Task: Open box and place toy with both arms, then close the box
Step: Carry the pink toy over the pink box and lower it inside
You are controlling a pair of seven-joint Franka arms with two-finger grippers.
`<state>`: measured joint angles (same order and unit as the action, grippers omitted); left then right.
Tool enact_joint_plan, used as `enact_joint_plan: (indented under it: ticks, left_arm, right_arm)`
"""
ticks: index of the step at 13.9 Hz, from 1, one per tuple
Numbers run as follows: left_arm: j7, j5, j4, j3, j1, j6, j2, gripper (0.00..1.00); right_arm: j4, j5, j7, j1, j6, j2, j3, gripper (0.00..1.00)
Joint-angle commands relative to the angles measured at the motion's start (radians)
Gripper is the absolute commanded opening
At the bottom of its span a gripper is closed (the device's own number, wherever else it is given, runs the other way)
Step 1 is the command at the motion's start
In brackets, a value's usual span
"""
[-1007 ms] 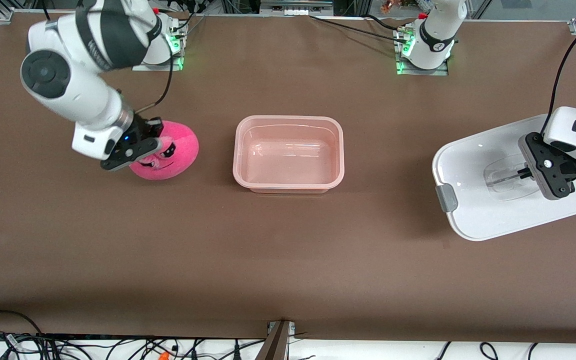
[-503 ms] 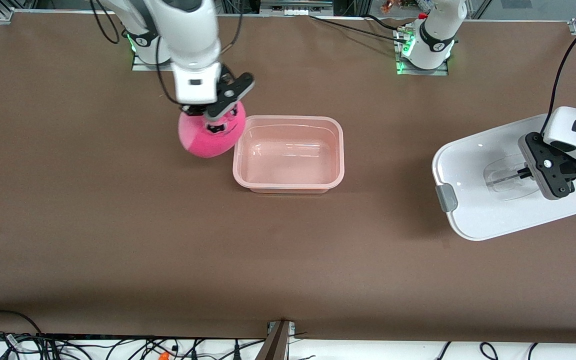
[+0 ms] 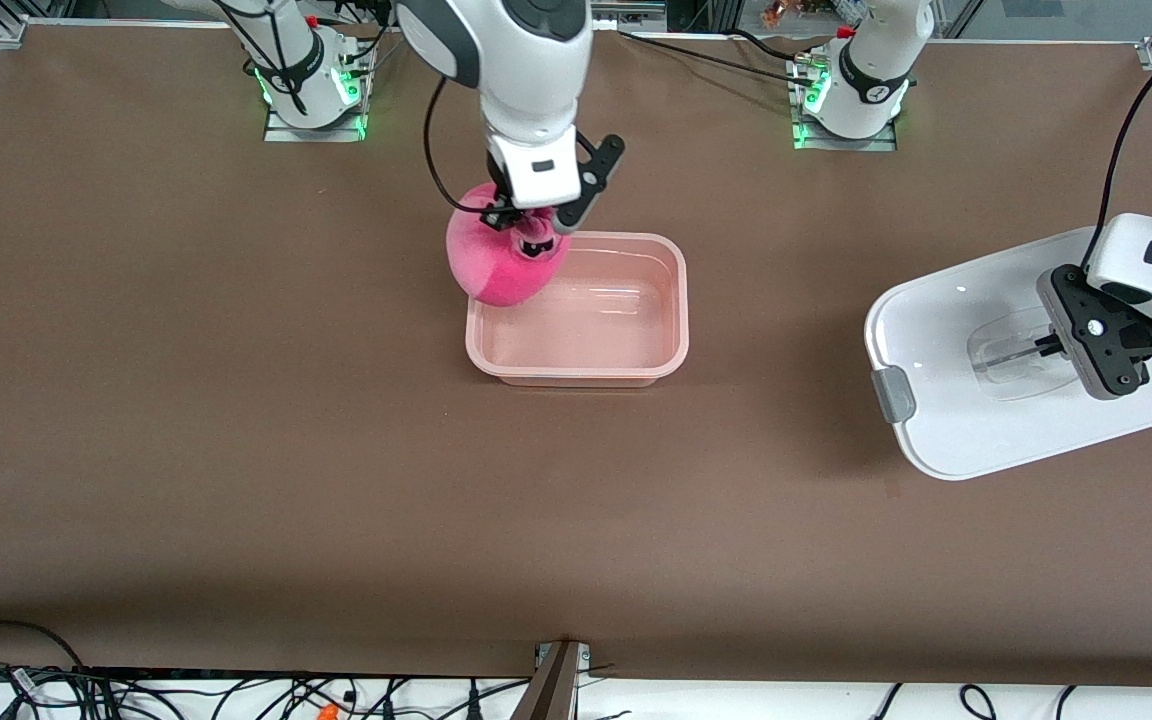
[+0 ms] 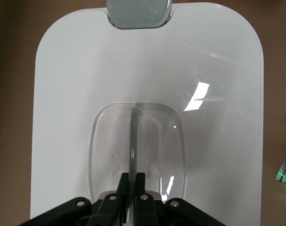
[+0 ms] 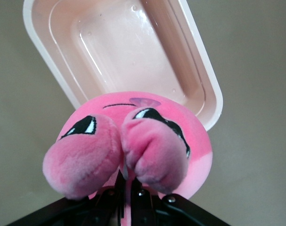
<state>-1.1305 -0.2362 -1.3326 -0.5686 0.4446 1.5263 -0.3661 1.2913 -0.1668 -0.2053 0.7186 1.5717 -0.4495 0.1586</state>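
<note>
Toy [image 3: 501, 262], hot-pink plush with dark squinting eyes.

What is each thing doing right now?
box: open, empty, on the table.
toy: up in the air, over the box's corner.
lid: off the box, at the left arm's end.
right gripper: shut on the toy.
left gripper: shut on the lid's handle.

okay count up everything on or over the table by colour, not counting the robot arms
Pink: 2, the open box base and the plush toy carried over its corner.
White: 1, the lid, held up at the left arm's end.
Total: 3.
</note>
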Motion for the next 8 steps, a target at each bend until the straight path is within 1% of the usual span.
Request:
enact_joint_plan:
  ticks: [1,4,8]
  left_arm:
    - [-0.025,0.009,0.023,-0.007,0.005,-0.02,-0.008,0.0]
    - [-0.026,0.009,0.023,-0.007,0.005,-0.02,-0.008,0.0]
    - [-0.026,0.011,0.023,-0.007,0.005,-0.02,-0.008,0.0]
  right_arm:
    - [-0.18,-0.04,-0.025,0.03,-0.081,-0.112,-0.013,0.0]
    - [-0.185,-0.043,-0.031,0.031,-0.071,-0.141,-0.014,0.0]
    - [-0.187,-0.085,-0.046,0.039,-0.042,-0.193,-0.014,0.0]
